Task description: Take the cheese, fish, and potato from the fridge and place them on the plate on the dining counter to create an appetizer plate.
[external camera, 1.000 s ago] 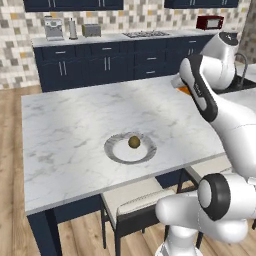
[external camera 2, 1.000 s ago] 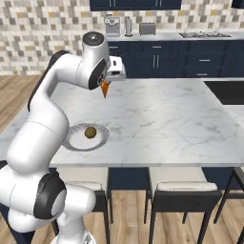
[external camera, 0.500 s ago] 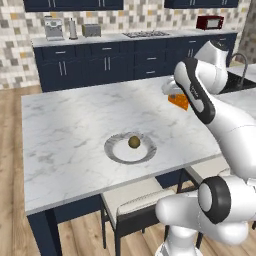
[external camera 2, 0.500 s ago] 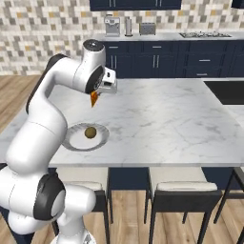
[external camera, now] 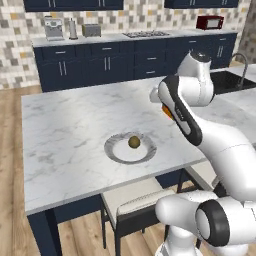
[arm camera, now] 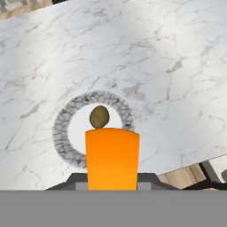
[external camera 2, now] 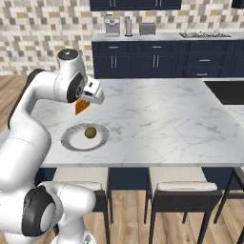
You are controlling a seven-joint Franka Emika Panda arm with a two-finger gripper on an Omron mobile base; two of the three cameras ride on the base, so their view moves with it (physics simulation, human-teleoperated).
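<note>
My gripper is shut on the cheese, an orange wedge hanging above the dining counter. In the hand view the cheese stands upright between the dark fingers. Just beyond it lies the plate with the olive-brown potato in its middle. From the left base the cheese peeks out behind my arm, up and right of the plate and potato. The right base view has the wedge above and slightly behind the plate. The fish and the fridge are out of view.
Stools are tucked under the counter's near edge. A dark sink is set in the slab's far right. Navy cabinets with a coffee machine, toaster and red microwave line the tiled wall behind.
My arm has swung the cheese across the counter towards the plate and lower. The potato and plate have not moved.
</note>
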